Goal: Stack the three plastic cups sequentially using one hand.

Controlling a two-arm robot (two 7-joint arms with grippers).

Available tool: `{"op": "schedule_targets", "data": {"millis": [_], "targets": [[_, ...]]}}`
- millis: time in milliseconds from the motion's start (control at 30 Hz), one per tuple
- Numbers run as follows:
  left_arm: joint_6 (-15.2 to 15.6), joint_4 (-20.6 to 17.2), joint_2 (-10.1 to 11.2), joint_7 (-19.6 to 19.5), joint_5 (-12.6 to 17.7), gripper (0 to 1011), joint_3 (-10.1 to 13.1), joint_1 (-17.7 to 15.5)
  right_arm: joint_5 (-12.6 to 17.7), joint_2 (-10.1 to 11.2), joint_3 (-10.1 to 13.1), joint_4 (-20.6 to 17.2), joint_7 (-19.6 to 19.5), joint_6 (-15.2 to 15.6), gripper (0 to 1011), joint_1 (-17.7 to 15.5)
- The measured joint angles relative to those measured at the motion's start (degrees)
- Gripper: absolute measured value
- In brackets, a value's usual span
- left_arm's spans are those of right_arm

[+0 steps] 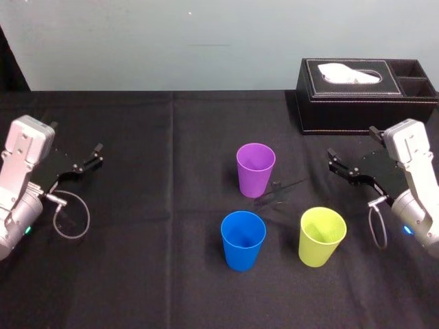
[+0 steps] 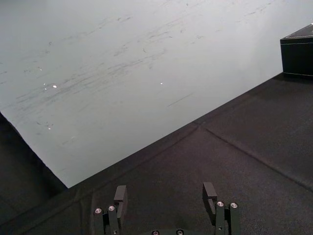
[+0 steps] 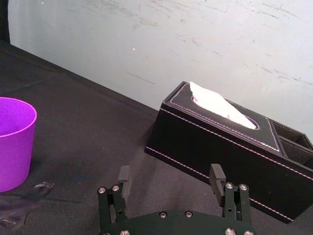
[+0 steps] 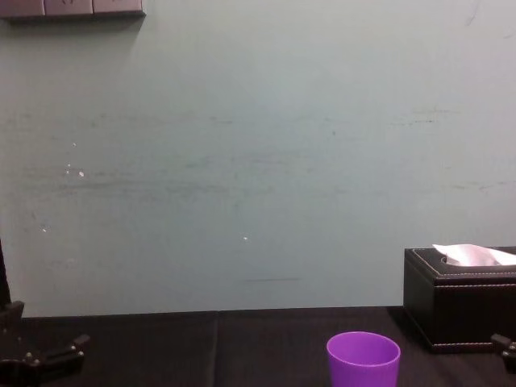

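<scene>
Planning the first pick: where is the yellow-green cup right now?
In the head view, the yellow-green cup stands upright on the robot's right, beside the blue cup, nearer the robot than the purple cup.

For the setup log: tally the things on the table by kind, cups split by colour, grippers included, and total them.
Purple cup: 1
Blue cup: 1
Yellow-green cup: 1
Black tissue box: 1
Grippers: 2, left gripper and right gripper, both open, parked at the sides
Total: 6
</scene>
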Motion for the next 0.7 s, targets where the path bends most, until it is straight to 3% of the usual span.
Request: {"op": "schedule_targets", "data": {"millis": [333,467,700], "targets": [[0.0,0.0,0.0,0.0,0.0,1011,0.0,0.0,-0.2,0.5,0.8,-1.3,1.0,-0.8,1003,-1.1],[0.0,0.0,0.0,0.0,0.0,1012,0.0,0.0,0.1,1.8,2.0,-3.2,2.3,-1.7,1003,-2.9],[0.0,0.0,0.0,0.0,0.0,1012,0.0,0.0,4.2,5.4,5.6,-7.5,6.0,-2.5,1003,-7.7]]}}
